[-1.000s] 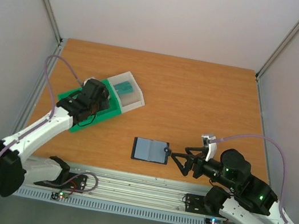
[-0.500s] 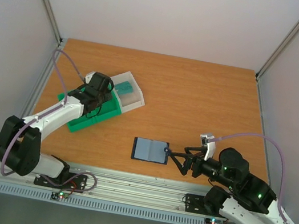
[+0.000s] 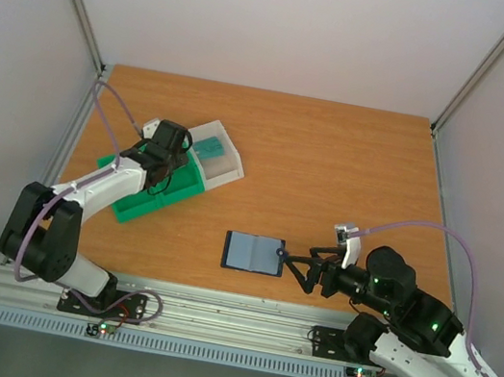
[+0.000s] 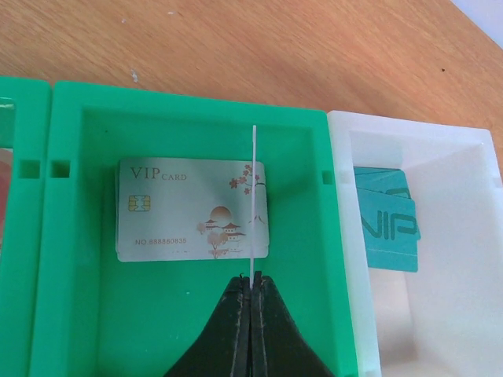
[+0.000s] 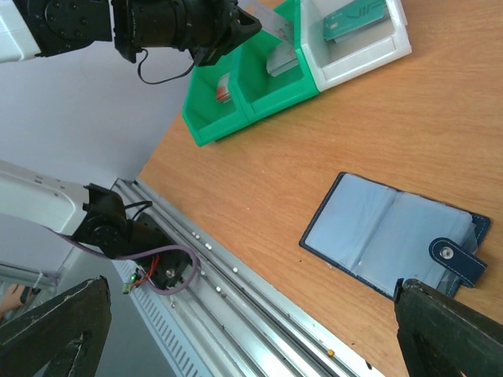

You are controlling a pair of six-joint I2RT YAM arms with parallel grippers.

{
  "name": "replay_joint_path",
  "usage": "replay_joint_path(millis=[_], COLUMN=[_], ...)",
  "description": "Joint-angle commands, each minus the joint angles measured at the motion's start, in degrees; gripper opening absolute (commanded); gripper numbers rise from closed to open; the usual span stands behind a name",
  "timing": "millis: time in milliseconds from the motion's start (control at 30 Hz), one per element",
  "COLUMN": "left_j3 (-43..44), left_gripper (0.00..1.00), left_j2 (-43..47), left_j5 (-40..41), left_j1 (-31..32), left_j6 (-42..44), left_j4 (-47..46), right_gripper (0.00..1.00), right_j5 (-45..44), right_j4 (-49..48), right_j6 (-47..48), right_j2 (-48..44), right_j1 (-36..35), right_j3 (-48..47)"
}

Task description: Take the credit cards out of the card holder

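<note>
Starting at the near edge of the table (image 3: 353, 167), the right gripper (image 3: 300, 268) was seen well above the wood. Its two fingers were spread wide apart and nothing was gripped by them.

Below and in front of its tips, the card holder (image 5: 389, 232) was laid flat and open on the table, with its blue-grey inside turned up. Its small tab clasp (image 5: 456, 259) was stuck out on the side nearest the right gripper. The clasp was not touched by the fingers.

Farther back and to the left, a tray (image 4: 189, 118) was set at a slant on the wood, well apart from the card holder. It was made of green boxes and one white box (image 4: 416, 137), joined side by side.

The left gripper (image 4: 251, 287) was held over the green box next to the white one. Its fingers were pressed together on a thin pale card (image 4: 254, 196). The card was gripped by one end and turned on its thin side, so only a white line was seen from the wrist camera.

Under it, a pale VIP card (image 4: 181, 208) was laid flat on the floor of the green box. In the white box, two teal cards (image 4: 389, 224) were stacked, one slid a little off the other.
</note>
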State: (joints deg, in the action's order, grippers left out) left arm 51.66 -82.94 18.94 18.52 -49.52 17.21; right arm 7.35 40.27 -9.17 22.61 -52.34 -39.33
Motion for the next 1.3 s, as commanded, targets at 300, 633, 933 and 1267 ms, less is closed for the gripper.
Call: replay_joint_path(millis=[300,633,933,1267], left_j3=[0.4,0.6,1.3,3.0], left_gripper=[0.00,0.00,0.03,0.19], left_j2=[-3.6,-5.8,-6.7,-6.8], left_j5=[2.2,3.0,3.6,3.7], left_j1=[-0.7,-0.8,-0.8,-0.8], left_j6=[0.5,0.7,1.1,2.4], left_j4=[-6.6,-6.1,-4.6,-1.1], right_gripper=[0.98,0.98,0.99,0.99], right_j5=[0.0,-0.6,-0.5,-0.3], right_j4=[-1.5,-1.3,-1.4,-0.5], right_j6=[-0.6,-0.8,-1.3,-2.2], right_j2=[1.8,2.4,3.0,3.1], right_j1=[0.1,0.1,0.1,0.1], right_j3=[-0.3,-0.3,-0.3,-0.2])
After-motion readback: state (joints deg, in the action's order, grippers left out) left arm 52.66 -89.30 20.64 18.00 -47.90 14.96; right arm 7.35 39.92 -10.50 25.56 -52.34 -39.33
